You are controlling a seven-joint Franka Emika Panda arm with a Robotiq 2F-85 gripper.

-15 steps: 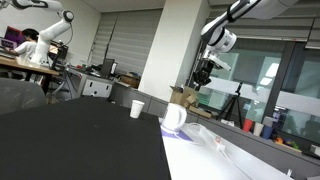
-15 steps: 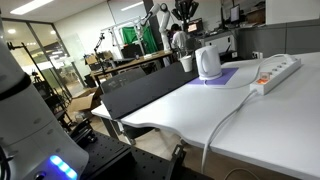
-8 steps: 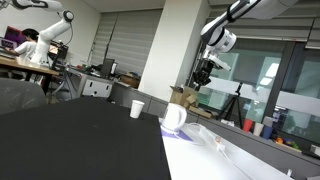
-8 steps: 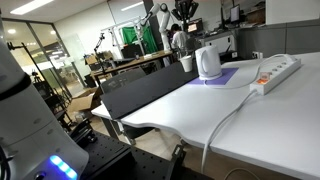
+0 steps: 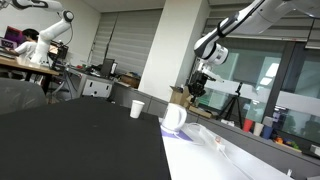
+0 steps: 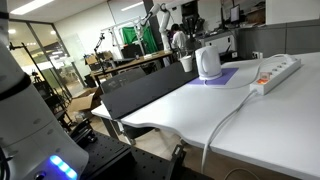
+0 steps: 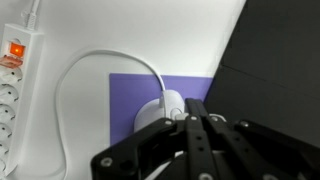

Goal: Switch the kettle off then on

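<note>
The white kettle [image 5: 174, 118] stands on a purple mat [image 6: 226, 77] on the white table; it also shows in the other exterior view [image 6: 207, 63]. In the wrist view the kettle [image 7: 157, 110] lies directly below, partly hidden by the fingers, with its white cord curving off to the left. My gripper [image 5: 197, 88] hangs in the air above the kettle, clear of it, and shows in the other exterior view [image 6: 190, 20] too. In the wrist view the fingers of my gripper [image 7: 197, 104] are pressed together and hold nothing.
A small white cup [image 5: 137, 108] [image 6: 186, 63] stands beyond the kettle on the black table [image 7: 275, 60]. A white power strip [image 6: 275, 71] [image 7: 11, 85] with a lit red switch lies beside the mat. Other robot arms and desks stand in the background.
My gripper has come down and shifted sideways, ending closer above the kettle. The kettle and cup have not moved.
</note>
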